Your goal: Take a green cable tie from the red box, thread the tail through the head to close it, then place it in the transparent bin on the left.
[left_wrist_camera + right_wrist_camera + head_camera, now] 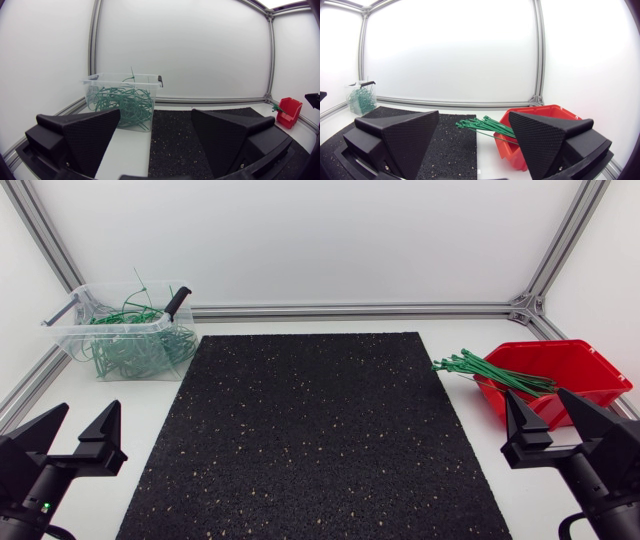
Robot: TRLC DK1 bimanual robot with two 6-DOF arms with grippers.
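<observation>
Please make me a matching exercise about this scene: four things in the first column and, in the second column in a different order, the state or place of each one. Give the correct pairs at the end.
Column 1
1. transparent bin
2. red box
3. black mat
4. left gripper

Column 2
A. open, holding nothing
B. straight cable ties stick out over its rim
C. lies between the two containers
D. holds looped cable ties

Pairs: 1-D, 2-B, 3-C, 4-A
</observation>
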